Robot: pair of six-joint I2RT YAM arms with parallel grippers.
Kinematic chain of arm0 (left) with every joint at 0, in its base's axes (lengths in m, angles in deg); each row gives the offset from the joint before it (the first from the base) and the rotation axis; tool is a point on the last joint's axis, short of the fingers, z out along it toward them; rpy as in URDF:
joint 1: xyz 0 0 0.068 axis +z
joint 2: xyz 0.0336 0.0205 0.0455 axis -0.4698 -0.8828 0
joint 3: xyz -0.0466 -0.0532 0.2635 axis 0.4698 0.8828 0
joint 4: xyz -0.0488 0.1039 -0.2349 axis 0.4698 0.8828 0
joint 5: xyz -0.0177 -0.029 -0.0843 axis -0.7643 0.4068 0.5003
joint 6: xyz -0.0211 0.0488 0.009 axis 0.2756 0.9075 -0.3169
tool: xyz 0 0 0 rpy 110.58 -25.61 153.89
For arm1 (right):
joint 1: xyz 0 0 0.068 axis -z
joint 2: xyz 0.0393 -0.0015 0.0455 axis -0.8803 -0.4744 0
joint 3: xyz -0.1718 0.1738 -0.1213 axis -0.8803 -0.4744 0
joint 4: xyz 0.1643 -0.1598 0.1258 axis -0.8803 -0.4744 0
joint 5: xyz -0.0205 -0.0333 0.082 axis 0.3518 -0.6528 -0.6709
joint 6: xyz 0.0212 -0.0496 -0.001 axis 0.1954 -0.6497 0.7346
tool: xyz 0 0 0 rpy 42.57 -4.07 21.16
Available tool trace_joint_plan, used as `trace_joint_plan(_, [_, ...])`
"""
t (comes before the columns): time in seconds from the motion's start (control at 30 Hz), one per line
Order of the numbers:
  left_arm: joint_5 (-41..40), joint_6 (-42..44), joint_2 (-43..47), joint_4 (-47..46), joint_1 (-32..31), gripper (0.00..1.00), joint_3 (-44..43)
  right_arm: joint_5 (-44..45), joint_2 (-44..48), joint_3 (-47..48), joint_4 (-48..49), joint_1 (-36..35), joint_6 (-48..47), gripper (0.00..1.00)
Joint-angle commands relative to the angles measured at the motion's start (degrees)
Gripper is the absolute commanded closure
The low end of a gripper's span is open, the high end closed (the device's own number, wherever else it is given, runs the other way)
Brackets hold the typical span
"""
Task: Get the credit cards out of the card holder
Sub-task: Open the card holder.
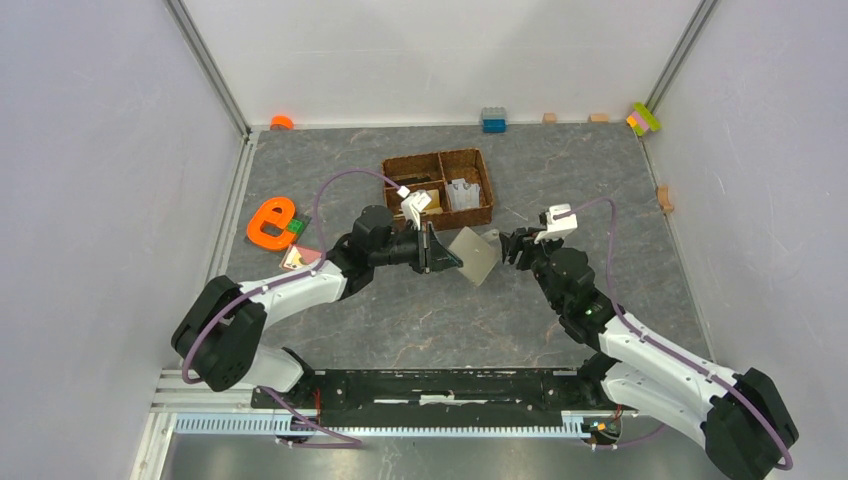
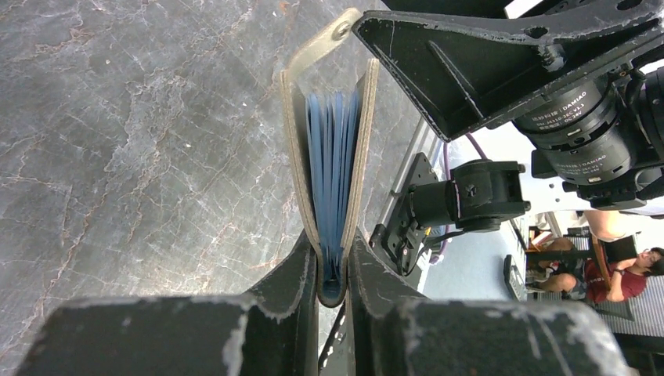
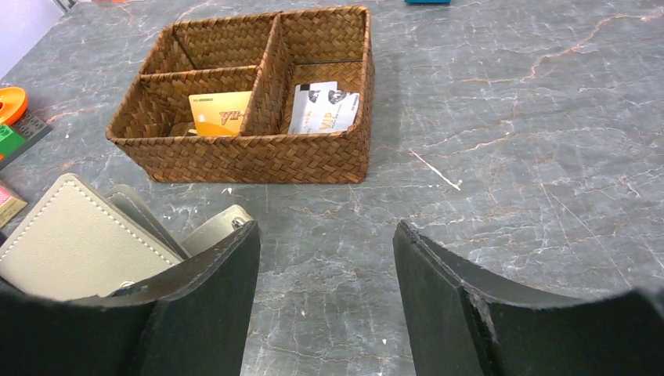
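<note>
1. The flat grey-olive folding card holder (image 1: 476, 256) is held in the air over the middle of the grey marbled table (image 1: 420, 320), just to the near side of the basket. Its covers stand slightly apart, and blue inner leaves show between them. Whether a card sits in any leaf cannot be told.
2. The left gripper (image 2: 333, 262) is clamped on the card holder's spine edge, one finger on each cover.
3. The right gripper (image 3: 326, 235) sits just right of the card holder, jaws wide apart with nothing between them. The card holder's tab lies at the outer side of its left finger; contact there cannot be confirmed.
4. The brown woven divided basket (image 3: 235, 160) stands on the far side of the card holder. An orange-tan plastic card (image 3: 221, 112) lies in its left near compartment, and white printed cards (image 3: 325, 108) lie in its right compartment.
5. Status, as a judgement: extraction appears partly complete, since several cards are already in the basket.
6. Remaining work: spread the covers, check the blue leaves, and draw out any card found — the right gripper is placed to do this.
</note>
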State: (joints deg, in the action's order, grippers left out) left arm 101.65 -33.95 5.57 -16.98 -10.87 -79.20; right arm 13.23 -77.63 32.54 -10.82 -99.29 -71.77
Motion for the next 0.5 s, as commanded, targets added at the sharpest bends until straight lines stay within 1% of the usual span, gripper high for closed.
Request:
trace_joint_plan(0.0, [1.69, 1.8, 0.48, -0.93, -0.3, 0.94, -2.34, 1.97, 1.17, -0.68, 1.3, -0.01, -0.72, 0.32])
trace_joint_plan(0.17, [0.9, 2.36, 0.74, 0.11, -0.3, 0.94, -2.51, -2.28, 1.94, -0.97, 2.45, -0.01, -1.89, 0.32])
trace_joint_plan(0.33, [0.89, 2.38, 0.7, 0.25, -0.3, 0.94, -2.55, -10.36, 1.4, -1.16, 5.39, -0.01, -2.52, 0.32])
trace_joint_plan(0.47, [0.8, 2.38, 0.98, 0.23, -0.3, 0.94, -2.47, -11.88, 0.78, -0.11, 4.24, -0.01, -2.15, 0.33])
